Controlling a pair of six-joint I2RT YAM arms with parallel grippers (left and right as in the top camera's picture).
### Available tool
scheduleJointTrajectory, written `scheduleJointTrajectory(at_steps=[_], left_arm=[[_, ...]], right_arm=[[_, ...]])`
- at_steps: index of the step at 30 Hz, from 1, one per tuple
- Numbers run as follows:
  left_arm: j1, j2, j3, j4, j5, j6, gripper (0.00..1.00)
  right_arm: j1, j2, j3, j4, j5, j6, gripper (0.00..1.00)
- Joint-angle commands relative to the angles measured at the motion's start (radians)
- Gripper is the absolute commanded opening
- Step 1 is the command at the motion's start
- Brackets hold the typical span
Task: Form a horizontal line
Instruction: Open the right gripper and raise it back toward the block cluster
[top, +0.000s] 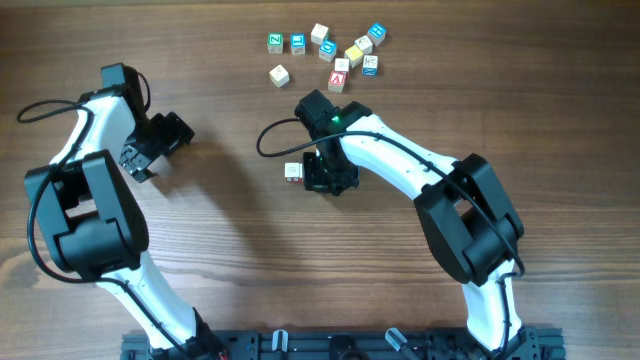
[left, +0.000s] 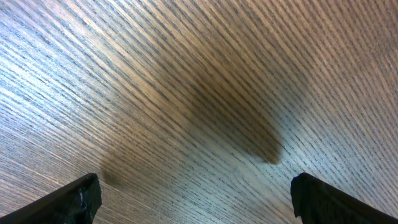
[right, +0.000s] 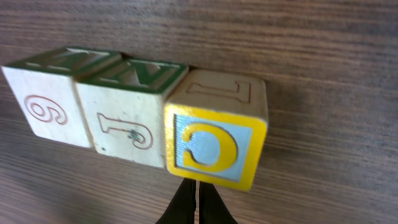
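Note:
In the right wrist view three wooden cubes stand side by side in a row (right: 137, 124): two cream ones with green tops, then a cube with a yellow and blue "C" face (right: 214, 146) at the right end. My right gripper (right: 198, 200) is shut and empty, its tips right against the yellow cube's near face. In the overhead view my right gripper (top: 325, 176) covers most of the row; only one cream cube (top: 293, 172) shows at its left. My left gripper (top: 150, 148) is open and empty over bare table (left: 193, 193).
Several loose cubes lie in a cluster at the back (top: 340, 52), some with blue or green faces, one with a red "A" (top: 337, 82). A single cream cube (top: 279, 74) lies apart to the left of it. A black cable (top: 268, 135) loops by the right arm.

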Motion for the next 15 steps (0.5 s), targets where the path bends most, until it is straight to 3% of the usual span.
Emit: scheduleJointTrajectory(at_steps=[1,11,15], left_arm=[[0.003,0.011,-0.003,0.000,0.008,0.005,1.00],[0.003,0.011,-0.003,0.000,0.008,0.005,1.00],[0.003,0.011,-0.003,0.000,0.008,0.004,1.00]], right_arm=[[0.000,-0.005,-0.003,0.018,0.027,0.004,0.05],[0.000,-0.005,-0.003,0.024,0.027,0.003,0.09],[-0.004,-0.006,0.016,-0.052,-0.077,-0.044,0.04]])
